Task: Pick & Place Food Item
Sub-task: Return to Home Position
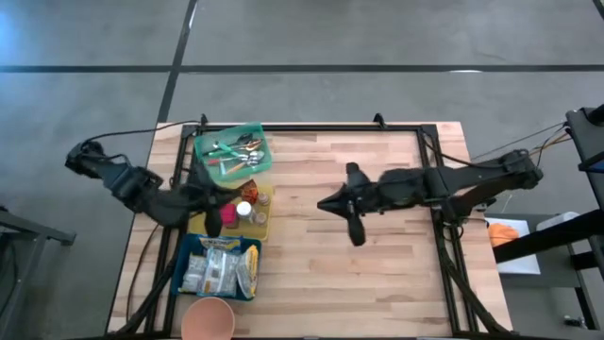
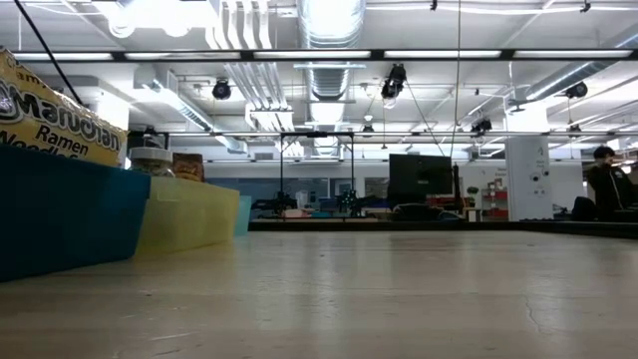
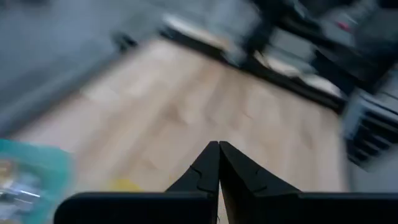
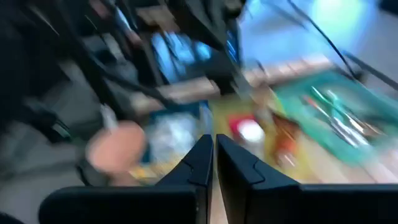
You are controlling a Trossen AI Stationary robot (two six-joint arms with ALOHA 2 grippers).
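1. Two tools in view, both pinched fully shut, nothing held in either.
2. Left tool (image 3: 219, 165): above the left side of the table (image 1: 377, 283), close by the yellow bin (image 1: 264, 227), aimed out across bare wood.
3. Right tool (image 1: 325, 202): above mid-table, well apart from the bins, pointed toward them.
4. Red seasoning can (image 1: 230, 218): inside the yellow bin, just beside a white-lidded jar (image 1: 243, 209).
5. Green bin (image 1: 231, 130): next in the row along the left side, just beside the yellow bin, with cutlery (image 1: 231, 151) inside.
6. Blue bin (image 2: 60, 219): on the yellow bin's other side, hard against it, with ramen packs (image 1: 219, 269) inside.
7. Pinkish cup (image 1: 208, 319): at the table edge, just beside the blue bin.
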